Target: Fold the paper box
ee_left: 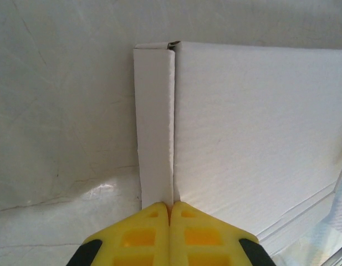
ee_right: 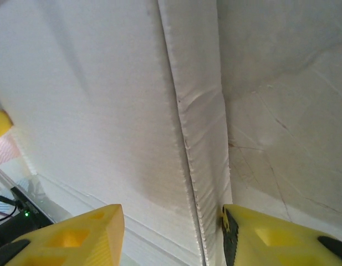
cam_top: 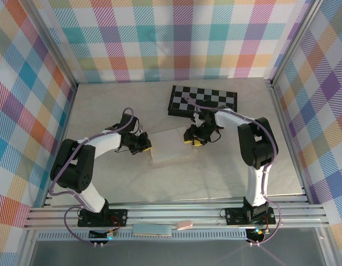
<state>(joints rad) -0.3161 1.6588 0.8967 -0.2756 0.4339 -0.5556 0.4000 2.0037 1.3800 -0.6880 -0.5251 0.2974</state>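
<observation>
Right, the paper box (cam_top: 171,148) lies mid-surface (cam_top: 104,116), between the two hands, with the chessboard (cam_top: 204,101) near its far side; left hand (ee_left: 170,215) sits at its left edge, right hand (ee_right: 171,235) at its right edge.

Left hand is pressed together, tips right on the crease where the narrow side flap (ee_left: 154,122) meets the main panel (ee_left: 254,127); it looks to be nipping the fold itself, though any card in the pinch is too thin to see. Right hand is apart, straddling the folded edge strip (ee_right: 198,138); I can't see it touching the card.

Risks, as I judge them:
- only one side looks held; if the left hand pulls or lifts, the light box likely pivots or skates on the smooth surface and the fold goes crooked
- thin card; a hard pinch on the crease could crush or tear it
- the edge strip shows ripples along its seam; if the right hand closes off the crease line, it could set a second, skewed fold
- a flap that isn't tucked probably springs open once released
- right hand works close to the chessboard; a wide swing could knock it
</observation>
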